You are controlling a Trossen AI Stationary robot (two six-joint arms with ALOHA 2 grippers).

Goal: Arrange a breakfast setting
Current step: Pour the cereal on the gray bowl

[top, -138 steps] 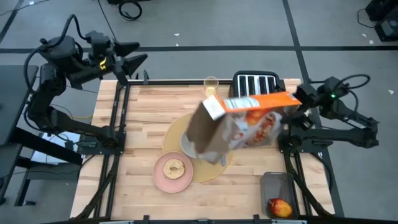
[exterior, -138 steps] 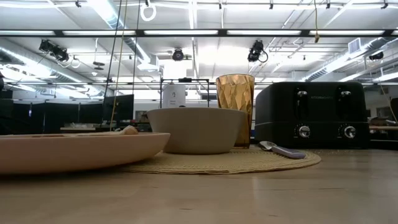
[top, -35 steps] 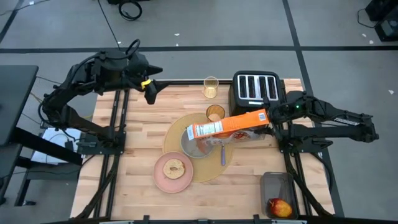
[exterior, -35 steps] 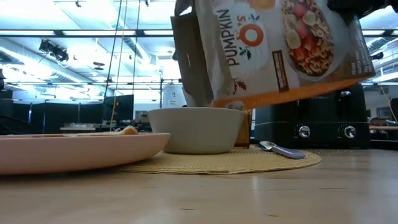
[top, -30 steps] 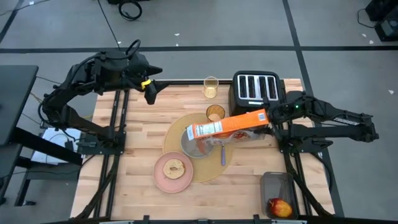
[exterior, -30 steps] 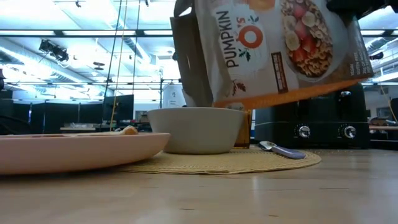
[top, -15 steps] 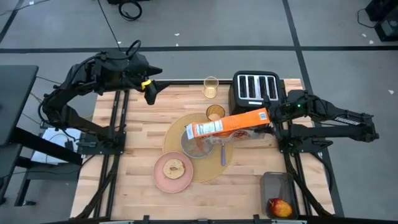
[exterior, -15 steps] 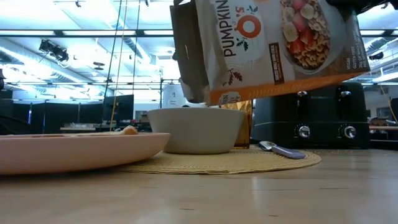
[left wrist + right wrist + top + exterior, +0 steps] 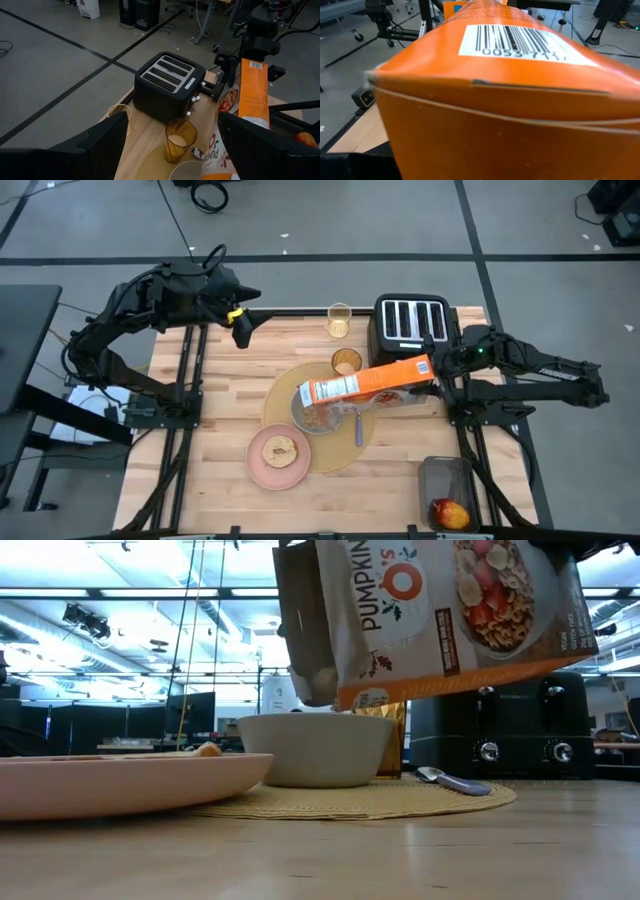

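Note:
A grey bowl (image 9: pixel 316 416) stands on the round tan placemat (image 9: pixel 283 395), with the blue-handled spoon (image 9: pixel 359 430) beside it and the amber tumbler (image 9: pixel 346 362) behind it. The pink plate (image 9: pixel 279 452) carries a bagel half (image 9: pixel 280 449). My right gripper (image 9: pixel 436 373) is shut on the orange cereal box (image 9: pixel 368 382), which is tipped over the bowl. My left gripper (image 9: pixel 242 332) is open and empty over the table's far left edge. The red apple (image 9: pixel 449 512) lies in a grey tray. My right gripper holds the cereal box by its closed end (image 9: pixel 424 368), the end toward the table's right edge and the toaster. It comes level from the right. The box itself hides the fingers in the right wrist view. The box is lifted clear and slanted, with its open end (image 9: pixel 312 670) down over the bowl.
The black toaster (image 9: pixel 411 322) stands at the far edge, just behind the held box. A clear glass (image 9: pixel 339 320) stands to its left. A grey tray (image 9: pixel 443 480) sits at the near right corner. Bare wood lies at the table's left side.
My right gripper has lowered the cereal box, keeping its open end over the bowl. Brownish cereal now shows in the bowl where it was grey before. My left arm has moved down and a little sideways.

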